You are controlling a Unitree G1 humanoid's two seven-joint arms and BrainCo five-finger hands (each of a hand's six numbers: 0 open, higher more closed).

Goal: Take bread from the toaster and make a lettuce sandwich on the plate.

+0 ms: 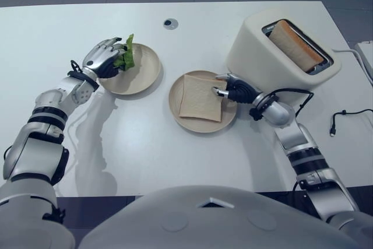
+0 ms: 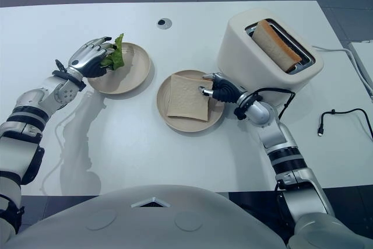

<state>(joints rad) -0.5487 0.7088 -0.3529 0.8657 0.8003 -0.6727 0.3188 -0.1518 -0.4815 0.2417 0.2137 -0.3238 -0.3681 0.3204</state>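
The lettuce leaf (image 1: 126, 54) is standing upright in the left hand (image 1: 104, 58), rising just past its fingertips and hanging over the round plate (image 1: 145, 77) that is lying directly beyond and to the inside of that hand. The left hand is closing its curled fingers around the lower part of the leaf, palm turned inward toward the plate, with the forearm lying low across the table (image 1: 145, 144) and angling forward from the shoulder side. The bread slice (image 1: 199, 98) is lying flat on the second plate (image 1: 175, 106), right in front of the right hand (image 1: 236, 90), whose tip is reaching over the slice's near edge and touching it; whether this hand is gripping the slice or only resting on it cannot be told. The right wrist is bending inward, the forearm running back and outward along the table. The toaster (image 1: 256, 45) is standing just behind and outside the right hand, with another slice (image 1: 294, 45) sticking up from its slot.
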